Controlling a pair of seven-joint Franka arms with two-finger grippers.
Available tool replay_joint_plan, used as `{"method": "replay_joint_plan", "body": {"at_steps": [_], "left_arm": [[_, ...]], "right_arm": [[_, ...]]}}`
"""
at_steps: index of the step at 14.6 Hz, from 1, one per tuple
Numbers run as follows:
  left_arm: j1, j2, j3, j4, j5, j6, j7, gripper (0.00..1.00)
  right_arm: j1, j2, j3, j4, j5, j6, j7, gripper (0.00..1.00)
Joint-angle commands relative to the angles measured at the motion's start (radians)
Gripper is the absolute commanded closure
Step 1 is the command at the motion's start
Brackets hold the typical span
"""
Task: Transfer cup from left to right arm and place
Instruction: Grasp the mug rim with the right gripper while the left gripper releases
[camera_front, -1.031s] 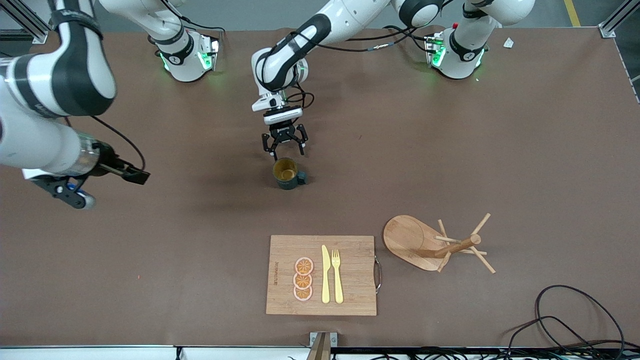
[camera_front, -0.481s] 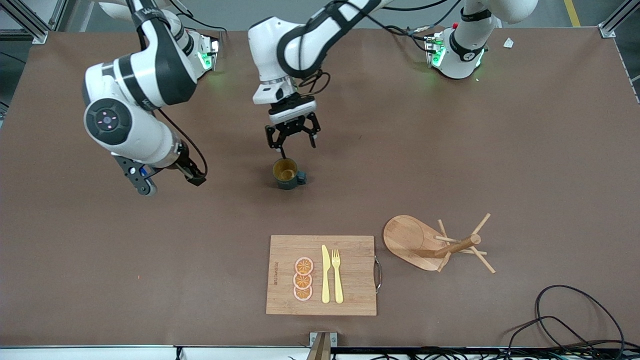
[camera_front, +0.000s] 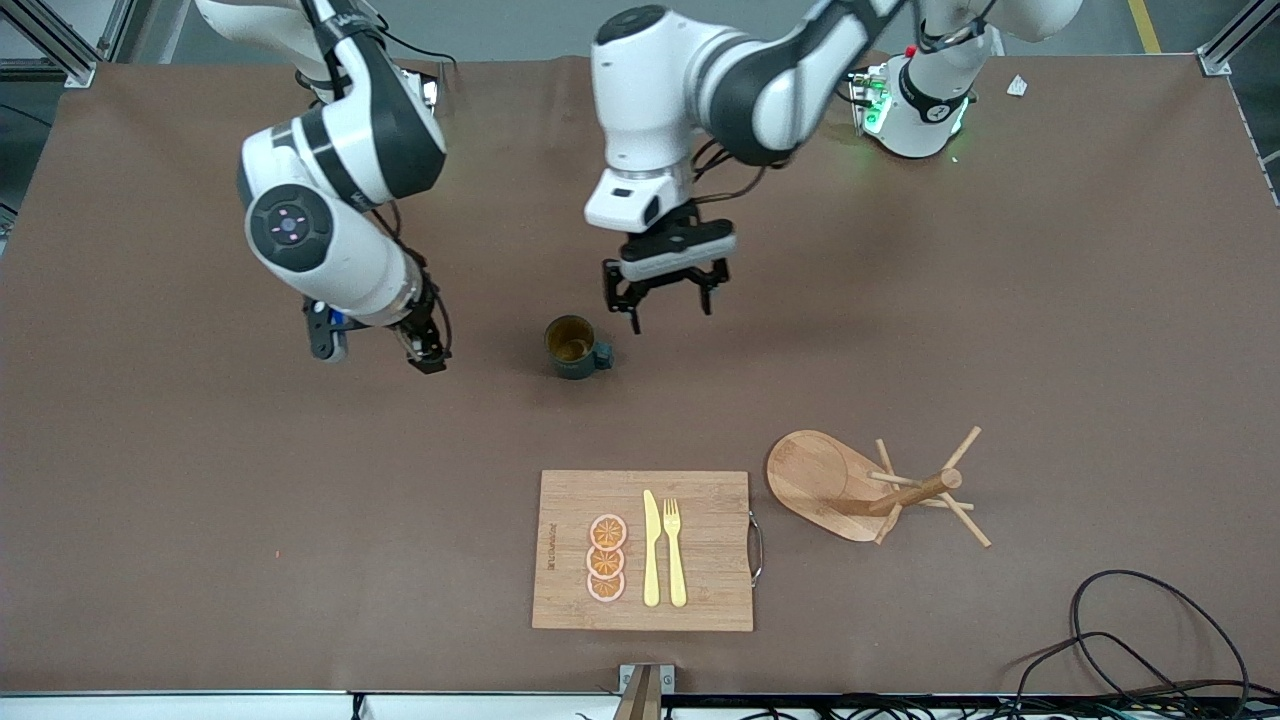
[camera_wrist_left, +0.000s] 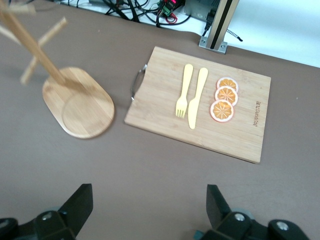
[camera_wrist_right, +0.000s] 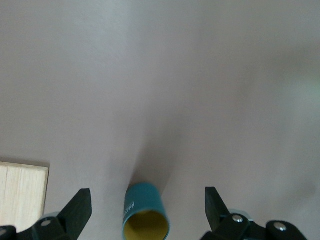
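The cup (camera_front: 573, 347), dark teal with a tan-yellow inside, stands upright on the brown table (camera_front: 900, 330), free of both grippers, its handle toward the left arm's end. My left gripper (camera_front: 665, 300) hangs open and empty over the table just beside the cup; in the left wrist view the left gripper (camera_wrist_left: 148, 210) has only bare table between its fingers. My right gripper (camera_front: 378, 350) is open on the cup's side toward the right arm's end. In the right wrist view the cup (camera_wrist_right: 146, 217) shows between the wide-apart fingers of the right gripper (camera_wrist_right: 147, 210), untouched.
A bamboo cutting board (camera_front: 710, 550) (camera_wrist_left: 165, 107) with a yellow knife, a fork and three orange slices lies nearer the front camera. A wooden peg stand (camera_front: 870, 485) (camera_wrist_left: 80, 107) is beside it. Black cables (camera_front: 1150, 640) lie at the table's corner.
The left gripper has drawn away from above the cup toward the left arm's end, still open. The right arm has swung in across the table to the cup's side. The cup has stayed put.
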Motion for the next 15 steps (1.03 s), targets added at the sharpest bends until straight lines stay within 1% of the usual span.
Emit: {"method": "replay_joint_plan", "body": {"at_steps": [1,3,4,5,6,7,9,11,13,15], "left_arm": [[0.105,-0.093,-0.014,-0.031,-0.127,-0.067,0.254,0.0],[0.17,-0.104,-0.006,0.056,-0.249,-0.203,0.447,0.0],[0.223,-0.106,-0.006,0.102,-0.273,-0.292,0.579,0.0],[0.266,-0.114,-0.007,0.13,-0.289,-0.348,0.67,0.0],[0.311,-0.126,-0.007,0.138,-0.307,-0.377,0.739,0.0],[0.363,-0.14,-0.007,0.137,-0.323,-0.385,0.807,0.0],[0.463,-0.152,-0.007,0.137,-0.361,-0.388,0.946,0.0],[0.53,-0.157,-0.007,0.141,-0.404,-0.393,0.985,0.0],[0.599,-0.173,-0.006,0.143,-0.442,-0.406,1.005,0.0],[0.636,-0.175,-0.004,0.167,-0.455,-0.449,1.097,0.0]], "right_arm": [[0.072,-0.015,-0.009,-0.093,0.02,0.095,0.192,0.0],[0.137,-0.015,-0.009,-0.147,0.02,0.175,0.313,0.0],[0.155,-0.011,-0.007,-0.171,0.022,0.214,0.362,0.0],[0.18,-0.006,-0.007,-0.197,0.023,0.256,0.392,0.0],[0.215,0.002,-0.007,-0.223,0.023,0.303,0.424,0.0],[0.229,0.008,-0.007,-0.239,0.023,0.345,0.465,0.0],[0.286,0.031,-0.007,-0.239,0.022,0.364,0.481,0.0],[0.317,0.054,-0.007,-0.233,0.017,0.367,0.478,0.0],[0.317,0.071,-0.006,-0.228,0.02,0.367,0.479,0.0],[0.329,0.091,-0.009,-0.228,0.019,0.379,0.49,0.0]]}}
